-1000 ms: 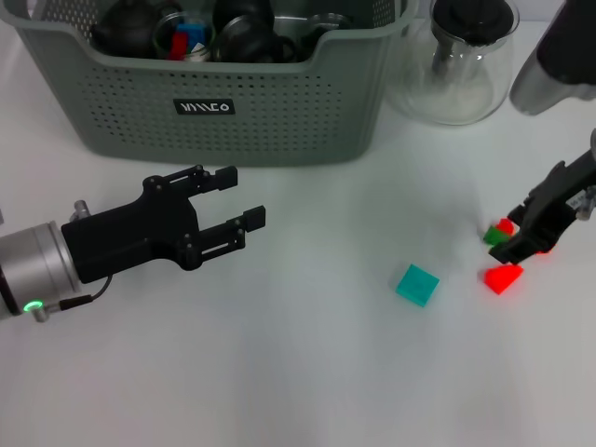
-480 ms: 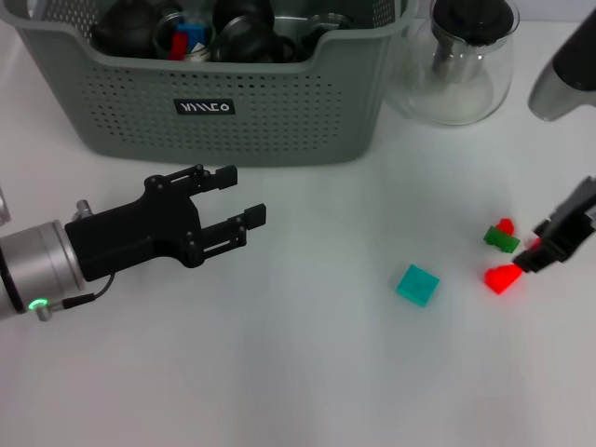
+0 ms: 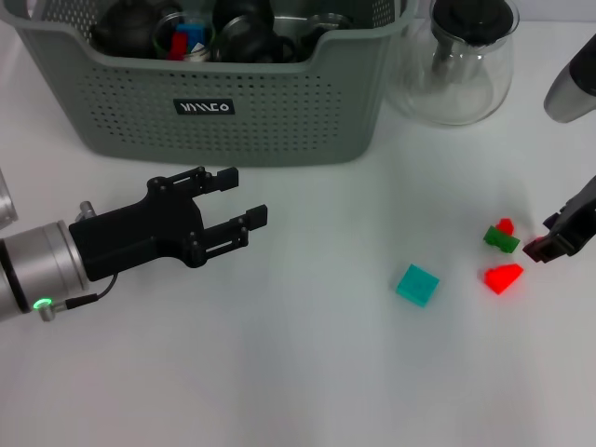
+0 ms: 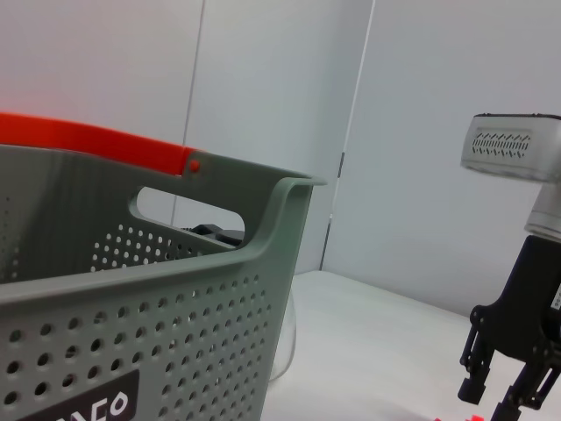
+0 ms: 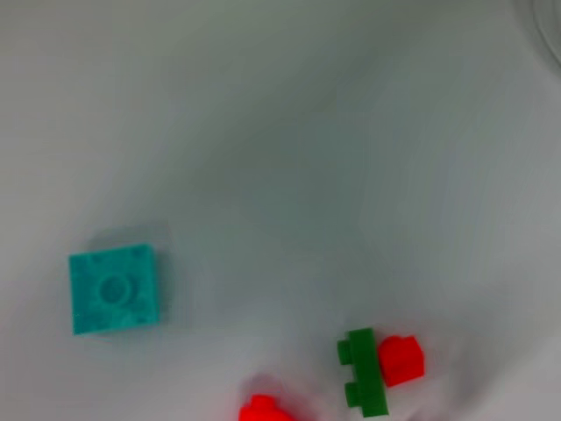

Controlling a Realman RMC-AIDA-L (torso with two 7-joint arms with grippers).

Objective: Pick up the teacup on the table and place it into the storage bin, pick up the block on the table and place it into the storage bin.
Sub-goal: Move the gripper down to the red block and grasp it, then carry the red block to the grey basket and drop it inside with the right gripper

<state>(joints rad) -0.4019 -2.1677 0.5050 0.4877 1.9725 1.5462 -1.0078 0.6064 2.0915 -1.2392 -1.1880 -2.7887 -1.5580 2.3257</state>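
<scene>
The grey-green storage bin [image 3: 279, 121] stands at the back left, and its perforated wall [image 4: 175, 351] fills the left half of the left wrist view. Dark round cup-like pieces and small blocks lie inside it. No teacup shows on the table. A teal block [image 3: 416, 284] lies right of centre, also seen from the right wrist [image 5: 114, 289]. A red block [image 3: 503, 277] and a green-and-red block [image 3: 501, 236] lie further right. My left gripper [image 3: 244, 196] hovers open and empty in front of the bin. My right gripper [image 3: 545, 247] [image 4: 486, 402] is open and empty, just right of the red and green blocks.
A clear glass carafe [image 3: 461, 65] with a black lid stands right of the bin. White tabletop stretches along the front.
My right gripper has pulled away to the right from above the green-and-red block, empty. The blocks and my left arm have stayed in place.
</scene>
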